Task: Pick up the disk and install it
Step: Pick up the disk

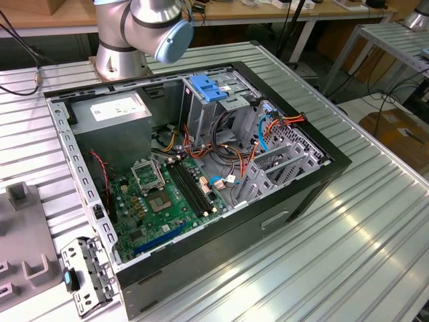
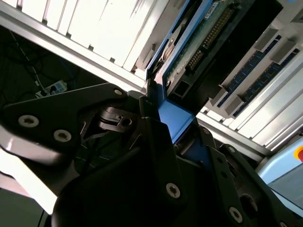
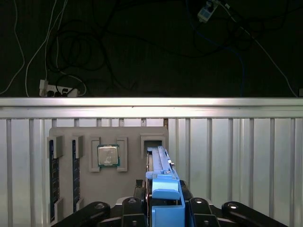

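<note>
Standing on edge, the disk (image 3: 160, 163) is a slim metal slab with a glossy blue plastic rail; the second wrist view shows its green circuit board. The black end effector (image 3: 163, 201) is clenched on it, above a grey moulded tray (image 3: 132, 137) on the ribbed aluminium surface (image 3: 236, 156).

The exterior view looks steeply down on the open computer case (image 1: 201, 168) on the worktop (image 1: 375, 235). Both wrist views sit close behind the hand (image 3: 163, 208), sharing the disk (image 3: 160, 165).
</note>
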`<move>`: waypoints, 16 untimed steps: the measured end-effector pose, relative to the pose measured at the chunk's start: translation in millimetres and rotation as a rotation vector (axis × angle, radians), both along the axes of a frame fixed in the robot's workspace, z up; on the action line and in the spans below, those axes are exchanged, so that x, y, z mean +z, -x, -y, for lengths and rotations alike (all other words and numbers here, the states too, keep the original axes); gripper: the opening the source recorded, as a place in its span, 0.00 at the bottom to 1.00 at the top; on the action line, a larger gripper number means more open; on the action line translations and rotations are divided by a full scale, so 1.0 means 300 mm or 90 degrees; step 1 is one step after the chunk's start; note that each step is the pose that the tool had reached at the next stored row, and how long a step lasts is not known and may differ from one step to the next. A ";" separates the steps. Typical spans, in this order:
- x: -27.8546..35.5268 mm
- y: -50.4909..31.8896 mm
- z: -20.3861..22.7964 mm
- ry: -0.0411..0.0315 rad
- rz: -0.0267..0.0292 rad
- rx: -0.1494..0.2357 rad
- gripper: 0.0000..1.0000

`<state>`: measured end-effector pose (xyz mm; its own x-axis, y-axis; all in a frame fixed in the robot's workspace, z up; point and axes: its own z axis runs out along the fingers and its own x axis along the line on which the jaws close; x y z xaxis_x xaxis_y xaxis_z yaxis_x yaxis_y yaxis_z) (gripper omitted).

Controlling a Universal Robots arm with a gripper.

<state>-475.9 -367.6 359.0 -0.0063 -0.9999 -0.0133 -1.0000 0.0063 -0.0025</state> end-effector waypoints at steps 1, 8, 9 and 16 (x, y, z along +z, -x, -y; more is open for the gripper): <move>0.001 0.000 0.000 0.0000 -0.0001 0.000 0.37; 0.012 0.000 0.000 0.0001 -0.0001 0.000 0.37; 0.014 0.000 0.000 0.0000 -0.0001 0.000 0.37; 0.038 0.000 0.000 0.0000 -0.0001 0.000 0.37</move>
